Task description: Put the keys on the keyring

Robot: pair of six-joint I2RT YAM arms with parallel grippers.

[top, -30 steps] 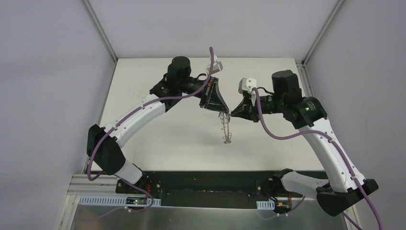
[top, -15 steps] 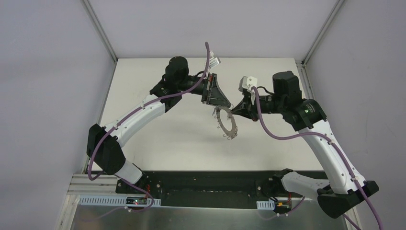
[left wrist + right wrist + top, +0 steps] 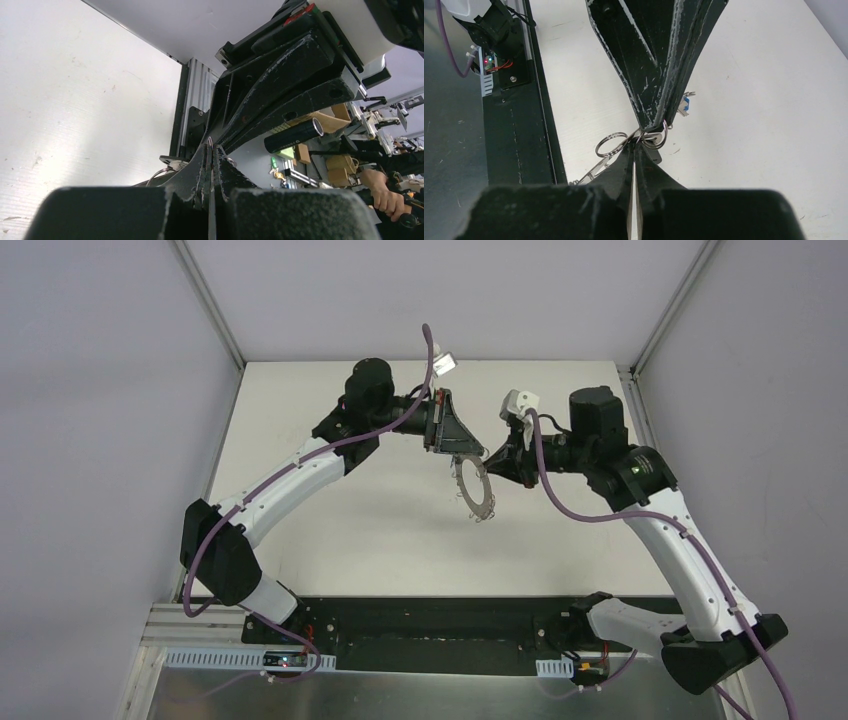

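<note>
Seen from above, two robot arms reach in over a white surface [image 3: 300, 490] and meet tip to tip above its middle. The left end effector [image 3: 466, 455] is clenched on the upper edge of the keyring [image 3: 484, 502]. This is a flat grey metal ring with small wire loops around its rim. It hangs in the air below the fingertips, clear of the surface, and is tilted so that it looks like a slanted oval.

The right end effector [image 3: 494, 462] is also clenched. Its tips press in from the other side, just beside the left one's.

In the right wrist view, the right fingertips [image 3: 640, 156] sit closed among the wire loops [image 3: 610, 145]. I cannot tell whether they pinch one of them. The left end effector's dark, scuffed fingers [image 3: 659, 75] come down from the top of that view to the same spot. A small blue key head [image 3: 684, 106] shows just beside those fingers. Whether it hangs from a loop is not clear.
</note>
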